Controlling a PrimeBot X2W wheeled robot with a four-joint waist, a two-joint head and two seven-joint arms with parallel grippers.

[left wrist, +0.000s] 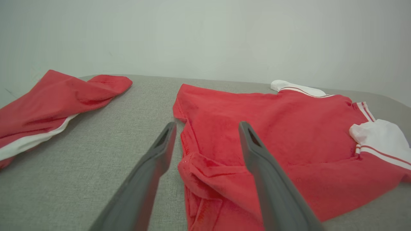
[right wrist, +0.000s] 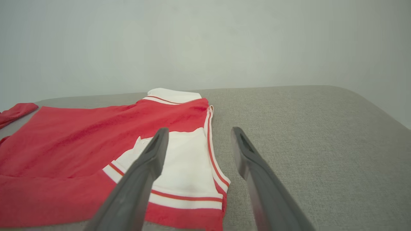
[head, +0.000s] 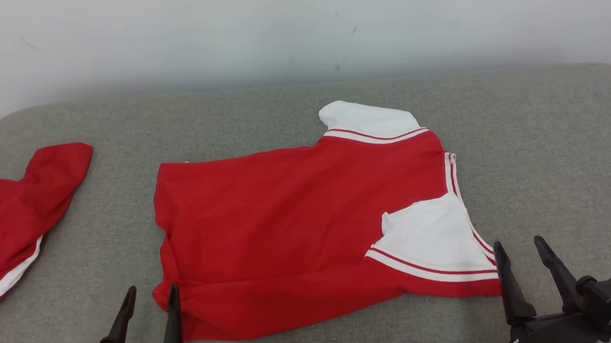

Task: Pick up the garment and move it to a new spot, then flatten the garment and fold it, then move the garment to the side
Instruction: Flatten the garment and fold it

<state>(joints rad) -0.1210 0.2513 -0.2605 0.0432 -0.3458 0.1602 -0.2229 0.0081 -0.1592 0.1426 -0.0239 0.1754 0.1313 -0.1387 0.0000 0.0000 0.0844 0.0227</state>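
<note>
Grey fabric-covered surface fills the workspace, with a pale wall behind it. Red garment lies spread near the middle, body mostly flat, neck end toward the robot's right. Its near long edge looks doubled over into a band, though how far it is folded is hard to tell. Second red garment with a white stripe sits crumpled at the far left, well apart from the first. White sleeve panel with red stripes lies on the near right part, and another white piece sticks out at the far edge. Bunched hem corner is rumpled at the near left.

Left gripper is at that hem corner, fingers spread, holding nothing; one finger overlaps the cloth edge, contact unclear. Right gripper is just beside the near right corner, fingers also spread and empty.

Step judged: flatten-and-fold, relocation apparently done. The next move likely calls for both grippers to pinch the near corners together. The left needs the whole bunched hem, not one layer; the right needs to grip under the striped edge without dragging the sleeve.
</note>
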